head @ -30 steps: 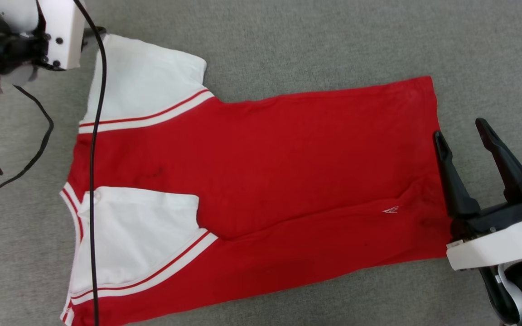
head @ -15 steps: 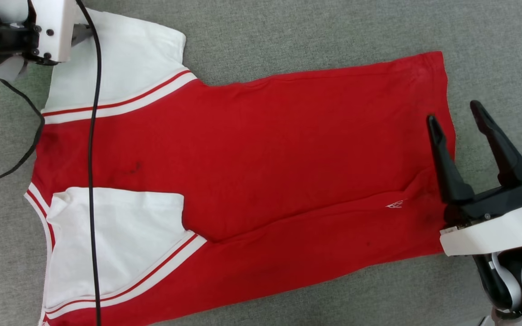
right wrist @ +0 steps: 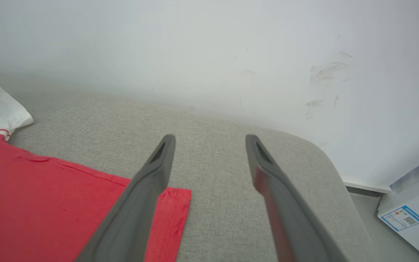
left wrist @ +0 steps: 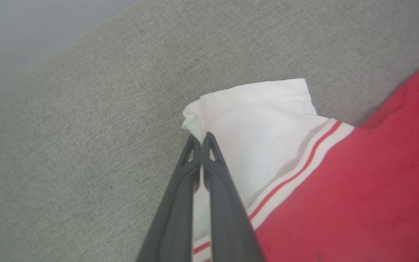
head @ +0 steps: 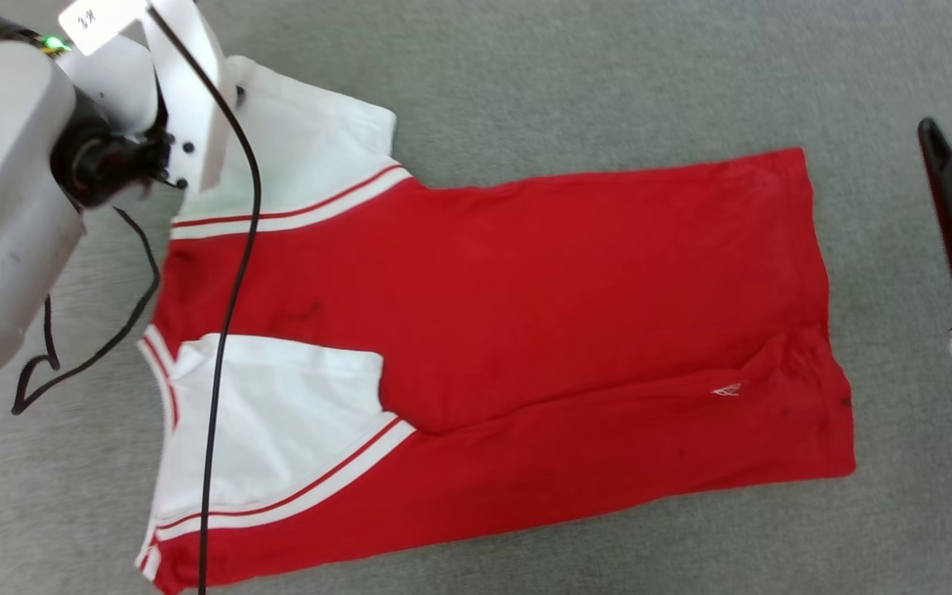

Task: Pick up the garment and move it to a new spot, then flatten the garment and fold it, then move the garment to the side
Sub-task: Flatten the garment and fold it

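Garment: the red jersey T-shirt (head: 525, 314) lies flat on the grey fabric surface (head: 608, 83), with its neckline toward the robot's left and its hem toward the right.
Near sleeve: the white near sleeve (head: 278, 413) is folded inward over the red body, and its striped trim runs at a slant.
Logo: a small white logo (head: 728, 390) sits on the red cloth close to the hem.
Cable: a black cable (head: 228, 289) hangs from the left arm across both sleeves.
Right gripper: the right gripper (right wrist: 211, 140) has its fingers spread wide with nothing between them. It is above bare surface just past the hem's far corner.
Far sleeve: the white far sleeve (left wrist: 260, 123) is spread out, with its outer corner bunched up.
Left gripper: the left gripper (left wrist: 202, 140) has its fingers pressed together, pinching the bunched edge of the far sleeve.
Corner: the surface's rounded corner (right wrist: 318, 149) lies beyond the right gripper.
Wall: a pale, scuffed wall (right wrist: 195, 47) runs along the surface's far edge.
Box: a white box (right wrist: 413, 214) with a blue label stands on the floor past that corner.
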